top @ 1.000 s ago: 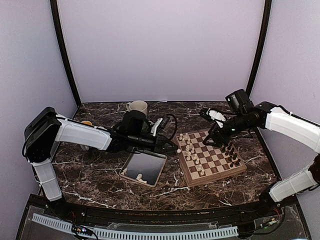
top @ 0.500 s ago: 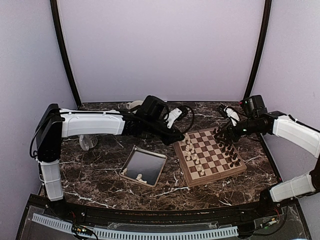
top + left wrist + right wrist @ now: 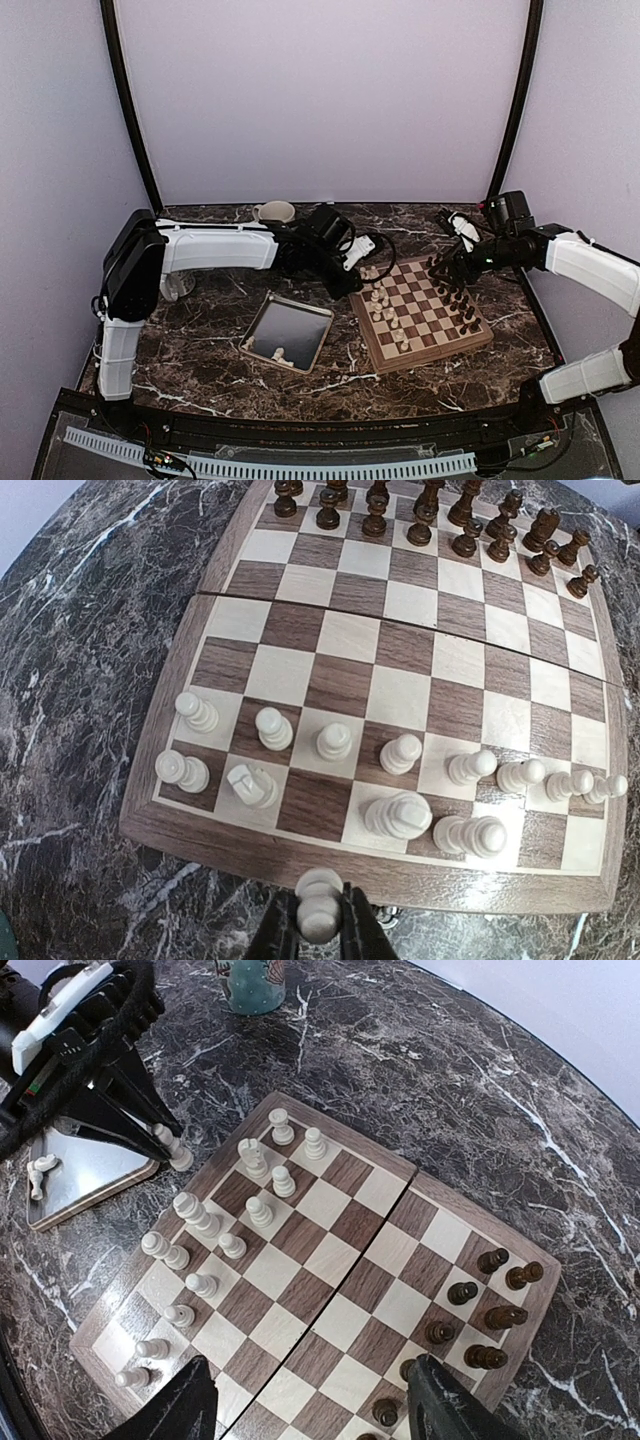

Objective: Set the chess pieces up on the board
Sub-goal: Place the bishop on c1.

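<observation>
Handling note: the small cream-white turned chess piece (image 3: pixel 319 892) is judged light, rigid and smooth, so slippage is likely. It is gripped across its body by the clenched left claw (image 3: pixel 320 928), just outside the tan border of the square wooden chessboard (image 3: pixel 220 845). The right claw (image 3: pixel 315 1400) is held released over the board.

Smooth, satin-finished wooden board (image 3: pixel 400 695) carries cream chess pieces (image 3: pixel 334 742) and dark brown pieces (image 3: pixel 375 515), all smooth with a slight sheen. The table (image 3: pixel 200 350) looks like polished dark marble veined white. The tray (image 3: pixel 290 330) is shiny, mirror-like metal.
</observation>
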Tool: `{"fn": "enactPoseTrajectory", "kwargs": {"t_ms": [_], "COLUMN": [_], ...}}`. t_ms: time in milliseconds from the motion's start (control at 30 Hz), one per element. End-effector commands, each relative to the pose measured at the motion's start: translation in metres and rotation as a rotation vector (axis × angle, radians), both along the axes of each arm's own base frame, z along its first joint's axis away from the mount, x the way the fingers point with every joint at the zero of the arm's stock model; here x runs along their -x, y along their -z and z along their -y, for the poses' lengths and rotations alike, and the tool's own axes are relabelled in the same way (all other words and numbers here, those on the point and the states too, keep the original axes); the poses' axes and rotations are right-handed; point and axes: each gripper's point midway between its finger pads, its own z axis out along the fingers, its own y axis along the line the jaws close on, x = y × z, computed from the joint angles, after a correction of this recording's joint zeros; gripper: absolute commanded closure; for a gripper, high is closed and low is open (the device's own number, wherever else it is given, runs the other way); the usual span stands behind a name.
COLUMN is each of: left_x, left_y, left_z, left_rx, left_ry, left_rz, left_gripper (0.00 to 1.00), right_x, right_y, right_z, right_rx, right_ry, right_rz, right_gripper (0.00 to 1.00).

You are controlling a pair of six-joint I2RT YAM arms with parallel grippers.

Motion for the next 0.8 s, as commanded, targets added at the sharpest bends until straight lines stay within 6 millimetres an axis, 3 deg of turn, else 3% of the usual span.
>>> {"fn": "enactPoseTrajectory", "kwargs": {"t_ms": [0, 333, 767], "left_x": [-0.002, -0.007, -0.013], "left_y": [-0.003, 0.006, 0.023], "left_z": [0.007, 0.025, 0.029], "left_rx": [-0.016, -0.024, -0.061], "left_ry": [0.029, 0.053, 0.036], "left_rz": [0.041, 0.066, 0.084], "left_gripper": [0.88, 0.87, 0.87], "right_x": [-0.004, -0.004, -0.003], "right_y": [0.003, 0.006, 0.009], "right_z": [0.002, 0.002, 0.002], "right_rx": [0.008, 0.013, 0.014], "right_ry": [0.003, -0.001, -0.005], "right_rz": [0.013, 0.007, -0.004], "right_gripper": [0.34, 0.34, 0.34]}}
